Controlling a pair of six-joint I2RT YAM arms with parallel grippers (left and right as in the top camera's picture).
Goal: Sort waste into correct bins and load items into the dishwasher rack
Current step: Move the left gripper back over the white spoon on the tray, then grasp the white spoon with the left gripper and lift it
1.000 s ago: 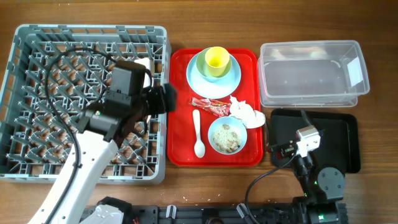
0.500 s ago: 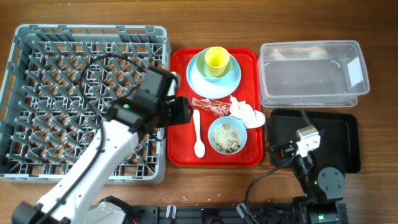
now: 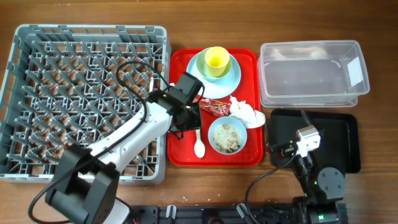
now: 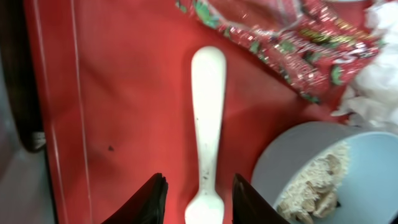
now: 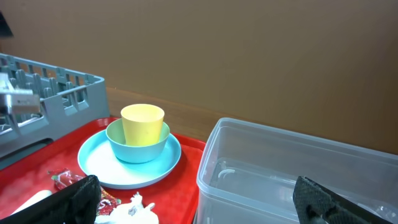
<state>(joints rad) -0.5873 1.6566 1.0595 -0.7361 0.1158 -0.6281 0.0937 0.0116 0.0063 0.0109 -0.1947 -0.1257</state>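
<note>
A white spoon point(image 3: 198, 134) lies on the red tray point(image 3: 180, 68), bowl end toward the front. My left gripper point(image 3: 191, 119) hangs low over it, jaws partly closed, one black finger point(image 4: 152, 199) on each side of the spoon's bowl point(image 4: 207, 124), with a gap showing on both sides. A red wrapper point(image 4: 280, 43) and a white napkin point(image 3: 245, 112) lie just beyond. A small blue bowl of rice scraps point(image 3: 227, 135) sits right of the spoon. A yellow-green cup point(image 5: 142, 123) stands in a blue bowl on the plate point(image 3: 233, 81). My right gripper point(image 5: 202, 205) rests wide open.
The grey dishwasher rack point(image 3: 37, 93) fills the left side, and my left arm reaches across its right edge. The clear tub point(image 3: 311, 74) stands at the back right. The black tray point(image 3: 339, 134) lies in front of it, next to my right arm.
My left arm swung right from over the rack to the red tray. Its jaws narrowed from wide open to either side of the spoon. The right arm stayed still.
</note>
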